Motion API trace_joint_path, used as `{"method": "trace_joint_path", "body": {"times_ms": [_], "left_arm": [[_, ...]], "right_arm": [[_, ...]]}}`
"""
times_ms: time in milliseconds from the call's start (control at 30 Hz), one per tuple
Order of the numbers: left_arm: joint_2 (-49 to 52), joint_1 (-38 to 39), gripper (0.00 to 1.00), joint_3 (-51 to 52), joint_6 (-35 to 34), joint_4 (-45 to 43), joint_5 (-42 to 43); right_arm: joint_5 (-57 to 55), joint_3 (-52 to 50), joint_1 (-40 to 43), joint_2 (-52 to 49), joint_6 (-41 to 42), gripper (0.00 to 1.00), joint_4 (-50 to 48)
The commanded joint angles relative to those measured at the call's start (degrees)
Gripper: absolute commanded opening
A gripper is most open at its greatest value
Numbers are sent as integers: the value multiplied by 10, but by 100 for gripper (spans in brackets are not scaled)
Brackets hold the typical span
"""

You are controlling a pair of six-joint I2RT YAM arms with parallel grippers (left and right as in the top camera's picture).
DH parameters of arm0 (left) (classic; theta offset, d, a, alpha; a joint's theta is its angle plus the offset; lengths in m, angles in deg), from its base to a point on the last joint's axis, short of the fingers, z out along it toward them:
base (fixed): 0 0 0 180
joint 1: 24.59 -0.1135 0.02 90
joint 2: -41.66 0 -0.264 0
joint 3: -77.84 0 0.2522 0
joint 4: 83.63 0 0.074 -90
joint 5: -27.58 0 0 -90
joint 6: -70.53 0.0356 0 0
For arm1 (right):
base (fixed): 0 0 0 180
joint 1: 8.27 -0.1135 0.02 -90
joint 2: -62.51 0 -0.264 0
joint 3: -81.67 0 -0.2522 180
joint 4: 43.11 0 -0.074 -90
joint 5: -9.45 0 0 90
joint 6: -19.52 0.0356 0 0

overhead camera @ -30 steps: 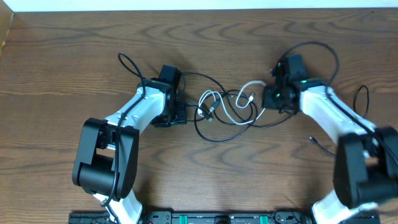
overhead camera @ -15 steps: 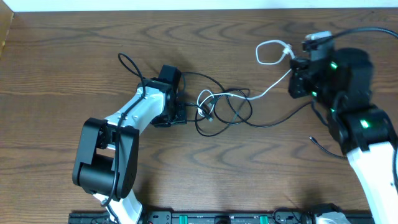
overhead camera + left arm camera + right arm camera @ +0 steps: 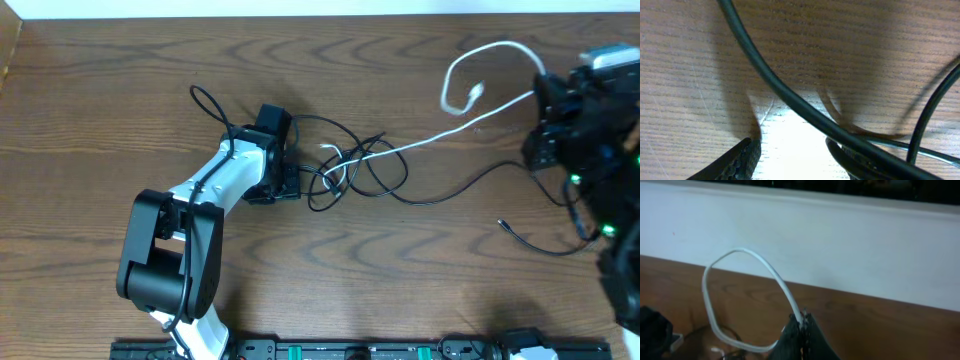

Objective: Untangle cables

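Starting at the robot's side of the table, the plug end of one black cable is seen lying by itself on the right, well apart from the others. Further in, the left gripper is set low against the wood just left of the tangle, where several black loops and one end of the white cable are crossed over one another. In the left wrist view the left gripper is shown with its fingers spread and bare wood between them. A thick black cable is laid diagonally across, passing over the right-hand fingertip. From the tangle a long black cable is led off toward the right arm. The white cable runs in a nearly straight line to the raised right gripper, beyond which it curls into an open loop. In the right wrist view the right gripper is pinched tight on the white cable, with a pale wall behind the table's far edge.
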Motion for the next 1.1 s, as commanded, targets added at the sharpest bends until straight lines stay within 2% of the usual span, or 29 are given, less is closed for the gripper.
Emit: {"method": "trace_joint_path", "body": {"times_ms": [0, 167, 400, 667, 1067], "left_arm": [[10, -3, 57, 4, -1, 2, -12], [10, -3, 57, 4, -1, 2, -12], [10, -3, 57, 4, -1, 2, -12], [10, -3, 57, 4, -1, 0, -12], [10, -3, 57, 4, -1, -1, -12]], "right_arm": [[-15, 74, 18, -21, -29, 1, 32], [-25, 144, 45, -54, -86, 1, 81], [-34, 243, 93, -92, -85, 1, 138], [-19, 370, 98, -185, -85, 1, 291], [68, 372, 96, -358, -53, 1, 442]]}}
